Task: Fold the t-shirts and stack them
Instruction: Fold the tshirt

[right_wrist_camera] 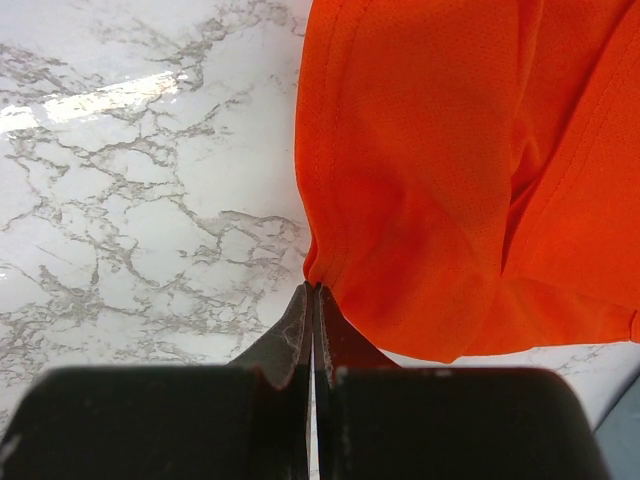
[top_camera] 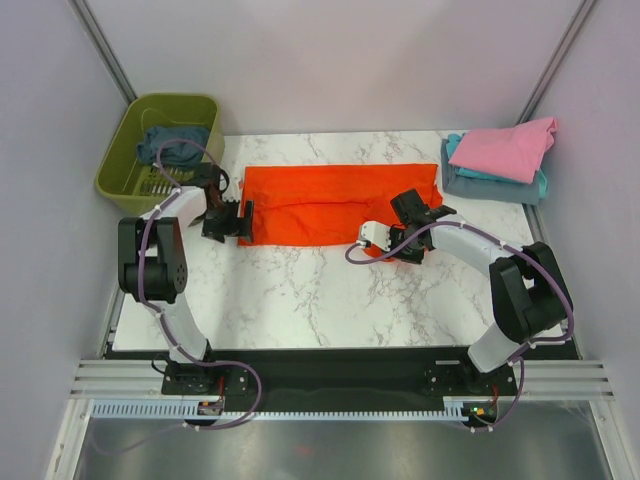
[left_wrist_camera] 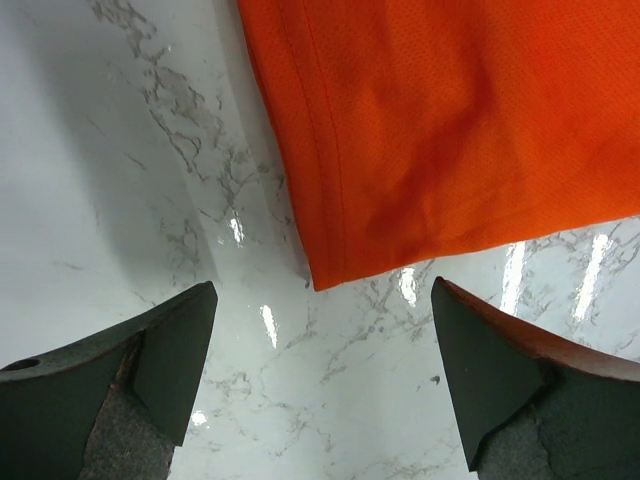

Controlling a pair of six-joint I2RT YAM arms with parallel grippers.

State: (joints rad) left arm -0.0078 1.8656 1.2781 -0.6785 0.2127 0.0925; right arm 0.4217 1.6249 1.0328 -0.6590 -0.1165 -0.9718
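Hem of orange-red t-shirt [top_camera: 340, 205] pinched in right tool [right_wrist_camera: 312, 297], left tool [left_wrist_camera: 323, 300] agape

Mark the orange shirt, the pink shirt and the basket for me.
orange shirt [top_camera: 340, 205]: top external view, middle of the spread cloth.
pink shirt [top_camera: 505, 148]: top external view, centre of its upper face.
basket [top_camera: 120, 150]: top external view, its left wall.
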